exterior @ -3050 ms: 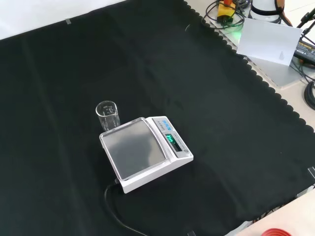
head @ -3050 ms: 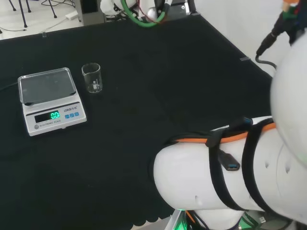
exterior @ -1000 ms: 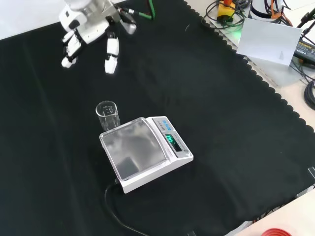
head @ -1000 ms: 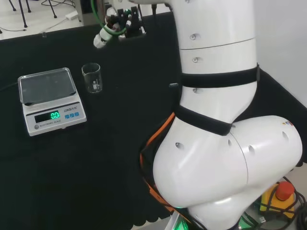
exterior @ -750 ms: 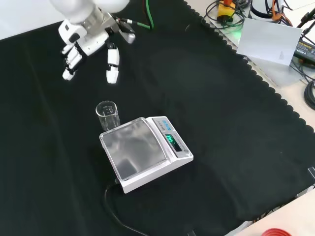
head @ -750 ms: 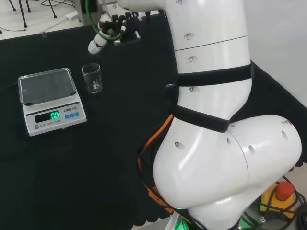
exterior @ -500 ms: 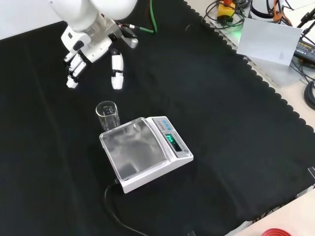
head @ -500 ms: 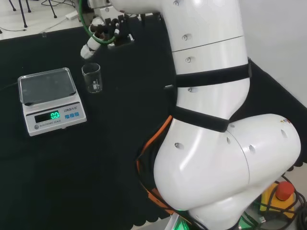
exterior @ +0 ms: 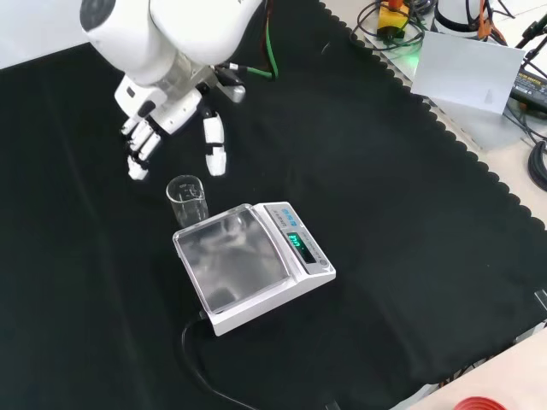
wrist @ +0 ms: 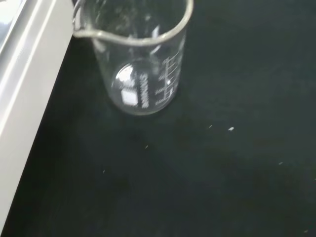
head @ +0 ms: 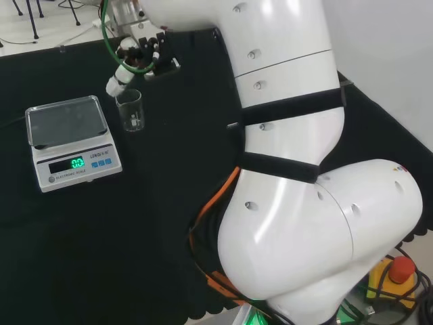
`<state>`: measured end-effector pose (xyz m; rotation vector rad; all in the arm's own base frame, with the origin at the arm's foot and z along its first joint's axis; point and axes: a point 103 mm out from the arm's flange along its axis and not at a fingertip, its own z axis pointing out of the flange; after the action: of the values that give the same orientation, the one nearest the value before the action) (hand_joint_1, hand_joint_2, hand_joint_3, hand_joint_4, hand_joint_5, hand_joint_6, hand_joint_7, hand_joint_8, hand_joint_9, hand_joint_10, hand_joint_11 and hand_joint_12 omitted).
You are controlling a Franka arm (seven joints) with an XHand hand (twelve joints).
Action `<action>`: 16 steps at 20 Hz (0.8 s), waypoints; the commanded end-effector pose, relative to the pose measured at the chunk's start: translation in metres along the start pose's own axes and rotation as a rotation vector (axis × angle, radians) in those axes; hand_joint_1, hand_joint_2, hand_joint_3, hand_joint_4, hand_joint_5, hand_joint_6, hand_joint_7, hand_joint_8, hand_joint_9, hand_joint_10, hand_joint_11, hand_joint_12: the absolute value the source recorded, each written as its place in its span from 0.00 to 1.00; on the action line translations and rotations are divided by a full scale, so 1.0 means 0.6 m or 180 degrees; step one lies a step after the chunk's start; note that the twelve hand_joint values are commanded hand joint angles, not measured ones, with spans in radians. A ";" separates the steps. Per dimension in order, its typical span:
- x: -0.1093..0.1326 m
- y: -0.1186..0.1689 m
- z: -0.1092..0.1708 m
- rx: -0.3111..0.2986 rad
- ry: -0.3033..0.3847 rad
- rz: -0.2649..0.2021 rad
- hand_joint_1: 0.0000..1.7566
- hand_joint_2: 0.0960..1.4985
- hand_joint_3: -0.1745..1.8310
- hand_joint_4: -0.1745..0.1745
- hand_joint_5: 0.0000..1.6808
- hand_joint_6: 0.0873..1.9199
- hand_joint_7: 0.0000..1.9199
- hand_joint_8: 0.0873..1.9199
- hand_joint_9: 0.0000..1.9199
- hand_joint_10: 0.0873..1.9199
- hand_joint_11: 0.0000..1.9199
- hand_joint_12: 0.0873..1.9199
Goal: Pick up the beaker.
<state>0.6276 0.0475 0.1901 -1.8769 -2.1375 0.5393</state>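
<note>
Hand [exterior: 171, 107] hovering with fingers spread and holding nothing, just above and behind the beaker [exterior: 187, 199].

The 1 clear beaker is standing upright just beyond the fingertips, beside the scale [exterior: 252, 265]; looking empty, light, rigid, smooth and breakable, it is probably best wrapped around its mid wall, thumb opposing fingers.

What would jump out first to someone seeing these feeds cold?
First, the big white arm across the head view's right. Next, in the front view, the black and white robot hand with straight, spread fingers just above a small clear beaker, which stands upright and looks empty on the black cloth. Close beside the beaker sits a white scale with a lit green display.
</note>
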 end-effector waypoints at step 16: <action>0.024 0.027 0.092 0.0320 -0.0217 -0.0035 0.31 0.39 0.12 0.64 0.07 0.00 0.01 0.34 0.11 0.44 0.00 0.76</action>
<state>0.6158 0.0597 0.1422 -1.8106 -2.1291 0.6803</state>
